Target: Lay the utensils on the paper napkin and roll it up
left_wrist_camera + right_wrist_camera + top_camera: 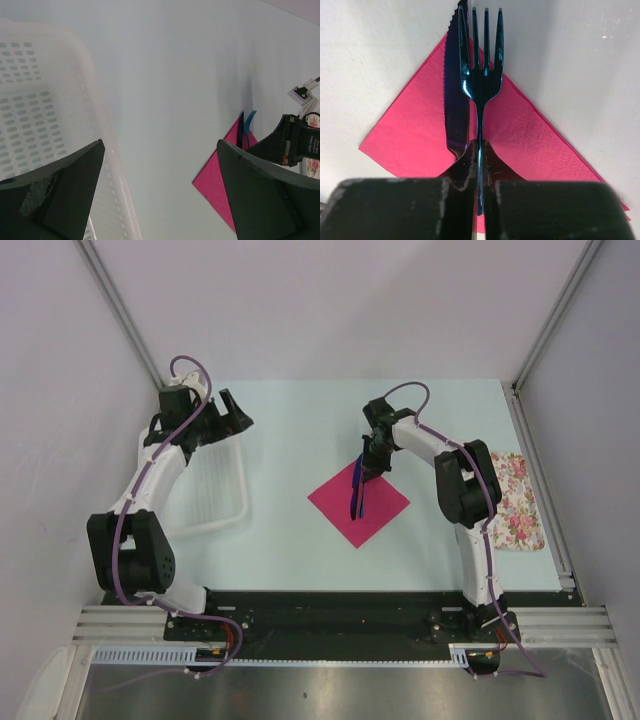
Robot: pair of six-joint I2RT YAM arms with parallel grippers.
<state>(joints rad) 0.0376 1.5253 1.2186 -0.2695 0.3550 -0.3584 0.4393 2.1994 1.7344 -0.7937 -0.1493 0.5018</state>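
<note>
- We count one paper napkin (335,505), flat at mid-table and not yet rolled.
- One knife (454,100) lies on it.
- One fork (481,82) sits just beside the knife, its handle clamped in the right gripper (479,150) and not yet released.
- Farther back, the left gripper (160,145) hangs over one white basket (100,100), jaws wide apart and holding nothing.
- We judge the placing nearly done; all the rolling is left.

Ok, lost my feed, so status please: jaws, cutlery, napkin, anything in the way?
Right jaws shut on fork, held over napkin beside knife. Knife lying on napkin. Left jaws open, empty, above basket edge. Nothing blocking.
</note>
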